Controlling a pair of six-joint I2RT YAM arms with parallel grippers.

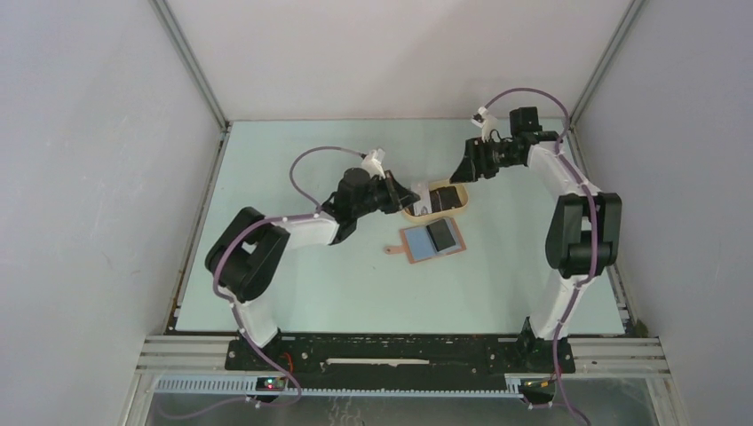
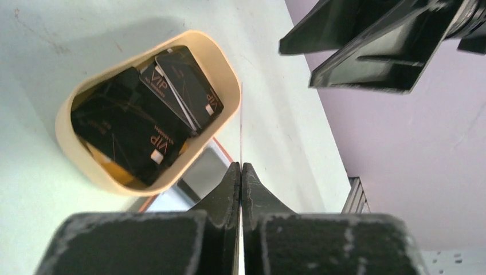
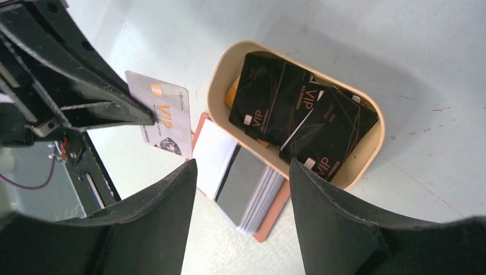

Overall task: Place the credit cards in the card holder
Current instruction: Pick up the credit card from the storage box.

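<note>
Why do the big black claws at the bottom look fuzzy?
Left wrist view: the left end effector sits very close to the lens, so it blurs; the tray's VIP print stays crisp. Right wrist view: the right end effector blurs likewise; the held card reads clearly.

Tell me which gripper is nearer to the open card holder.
Left. The left gripper, shut on a silver card, sits just beyond the card holder, at its far left corner beside the tray. The right gripper hangs open farther back, past the tray.
</note>
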